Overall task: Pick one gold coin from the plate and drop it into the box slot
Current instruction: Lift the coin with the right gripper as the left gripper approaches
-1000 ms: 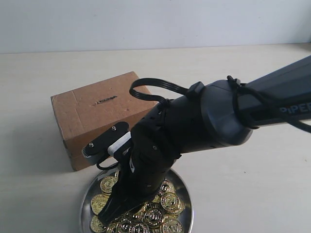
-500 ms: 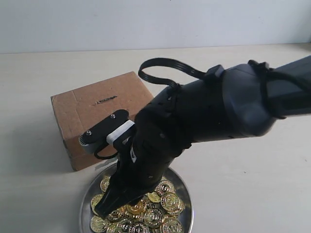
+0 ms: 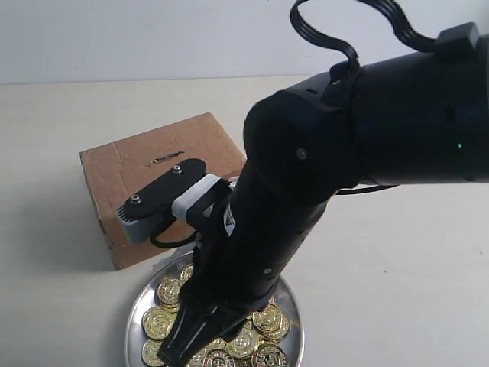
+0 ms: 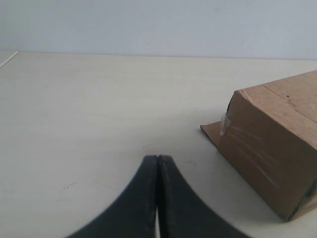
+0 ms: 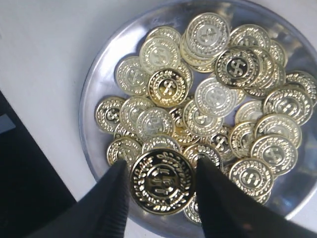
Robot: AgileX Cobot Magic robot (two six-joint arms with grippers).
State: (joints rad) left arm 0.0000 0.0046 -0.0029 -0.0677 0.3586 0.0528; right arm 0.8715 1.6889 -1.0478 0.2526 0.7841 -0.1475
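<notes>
At lower centre of exterior frame, right tool (image 3: 187, 336) hung over plate (image 3: 134, 315), clamped on one gold coin (image 5: 161, 182). Coin was held by its edges between both fingers and seemed clear of other coins (image 5: 218, 94). Pick part looked done. Box (image 3: 145, 183) stood just behind plate, left of centre, with slot (image 3: 166, 158) on top face, uncovered. Left to do, by my judgement: carry coin over slot, align, release. Left tool (image 4: 157, 161) was pressed together, holding nothing, above bench (image 4: 74, 124).
</notes>
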